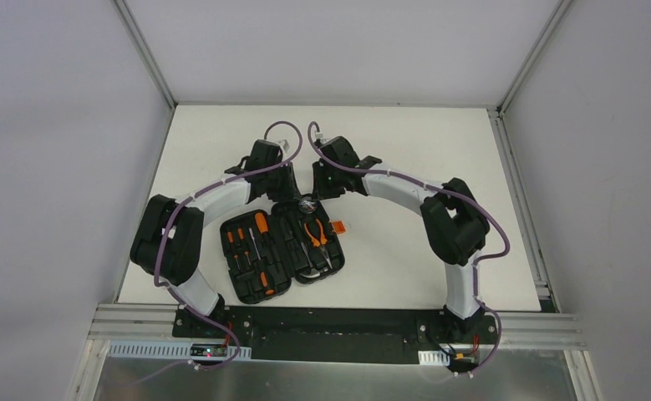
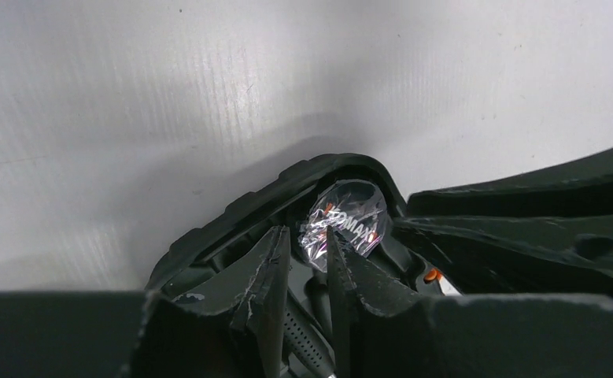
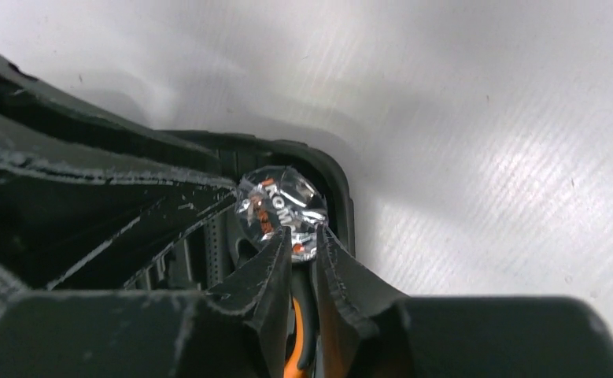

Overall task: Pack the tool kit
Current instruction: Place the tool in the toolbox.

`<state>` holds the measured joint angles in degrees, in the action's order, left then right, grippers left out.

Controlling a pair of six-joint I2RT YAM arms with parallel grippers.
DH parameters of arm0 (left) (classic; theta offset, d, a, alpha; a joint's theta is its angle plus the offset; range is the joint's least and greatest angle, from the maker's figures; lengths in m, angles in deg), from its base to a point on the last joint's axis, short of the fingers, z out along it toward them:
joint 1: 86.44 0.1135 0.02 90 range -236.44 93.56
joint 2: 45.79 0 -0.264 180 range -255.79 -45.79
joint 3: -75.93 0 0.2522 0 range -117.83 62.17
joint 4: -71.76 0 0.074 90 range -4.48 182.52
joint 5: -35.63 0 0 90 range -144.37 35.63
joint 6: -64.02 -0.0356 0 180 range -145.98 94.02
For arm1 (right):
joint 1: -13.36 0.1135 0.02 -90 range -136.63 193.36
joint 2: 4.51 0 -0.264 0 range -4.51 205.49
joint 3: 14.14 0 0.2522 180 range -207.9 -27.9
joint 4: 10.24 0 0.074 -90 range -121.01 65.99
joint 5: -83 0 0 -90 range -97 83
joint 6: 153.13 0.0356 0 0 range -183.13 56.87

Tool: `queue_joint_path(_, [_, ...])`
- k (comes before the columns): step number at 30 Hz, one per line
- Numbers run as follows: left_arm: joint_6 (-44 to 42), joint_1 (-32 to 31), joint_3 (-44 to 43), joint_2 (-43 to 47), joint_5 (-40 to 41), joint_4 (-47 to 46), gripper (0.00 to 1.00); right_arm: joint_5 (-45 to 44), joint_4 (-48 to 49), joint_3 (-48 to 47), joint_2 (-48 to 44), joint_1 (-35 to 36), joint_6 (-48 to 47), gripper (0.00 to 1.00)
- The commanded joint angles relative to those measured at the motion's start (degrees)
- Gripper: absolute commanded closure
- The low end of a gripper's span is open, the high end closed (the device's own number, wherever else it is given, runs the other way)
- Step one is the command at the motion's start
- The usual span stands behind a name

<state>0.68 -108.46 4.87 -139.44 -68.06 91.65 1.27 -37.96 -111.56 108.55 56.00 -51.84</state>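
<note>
Seating the wrapped piece is the step in hand, I judge. Left pincer (image 2: pixel 307 235) stands nearly closed at the film-wrapped disc (image 2: pixel 348 216); I cannot tell whether it grips. The tool kit case (image 1: pixel 226 251) lies open midway along the surface's (image 1: pixel 405 150) near edge, with screwdrivers (image 1: pixel 255 246) in the left half and pliers (image 1: pixel 315 234) in the right. Right pincer (image 3: pixel 301 235) stands slightly open at the disc's wrapper. Next it needs pressing into its far-edge slot.

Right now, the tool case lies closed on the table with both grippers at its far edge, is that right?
No. The tool case lies open, screwdrivers and pliers showing in its slots; the top external view shows it. The left gripper and right gripper are at its far edge.
</note>
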Motion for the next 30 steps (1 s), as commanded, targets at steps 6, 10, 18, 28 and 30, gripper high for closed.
queue_joint_path(6, [2.18,0.14,1.44,-2.92,-1.29,-2.76,0.82,-5.21,-0.56,-5.02,5.44,1.44,-3.33,0.82])
queue_joint_path(10, [2.92,-0.46,3.41,-3.45,-0.96,-3.00,0.90,-7.25,-0.84,-2.45,6.53,2.11,-3.67,0.83])
queue_joint_path(18, [3.63,-4.04,6.84,-5.09,1.29,-3.10,1.00,-12.61,0.69,5.55,5.18,4.33,-3.60,0.85])
queue_joint_path(28, [5.43,-10.61,8.64,-4.97,4.37,-4.91,1.00,-13.92,0.62,12.52,-5.29,4.21,-2.45,0.76])
queue_joint_path(30, [5.64,-10.61,8.99,-4.31,4.46,-5.24,1.00,-13.75,-0.37,11.70,-7.93,4.26,-2.53,0.70])
